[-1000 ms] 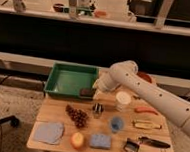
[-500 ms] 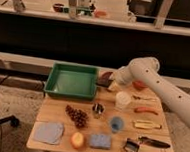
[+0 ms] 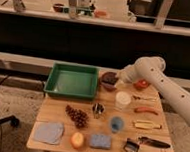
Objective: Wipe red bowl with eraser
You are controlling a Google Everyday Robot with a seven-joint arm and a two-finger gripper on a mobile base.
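Distances were logged outward from the table's (image 3: 57,118) centre. At the near edge, 6 o'clock, the blue sponge (image 3: 100,140) lay flat. The black-handled tool (image 3: 149,142) lay at 4 o'clock, handle toward 3 o'clock. I judged both irrelevant to the wipe.

At the far edge, 12 o'clock, the gripper (image 3: 120,77) hung over the right rim of the purple bowl (image 3: 108,80), near the red bowl (image 3: 141,85) but apart from it. I judged a short traverse toward 3 o'clock was required.

The gripper was nearly closed, most likely carrying something. I could not locate the eraser, so its long axis went unrecorded.

The red bowl sat upright at 1 o'clock, mouth up, partly behind the arm (image 3: 172,95). Being round, it had no long axis.
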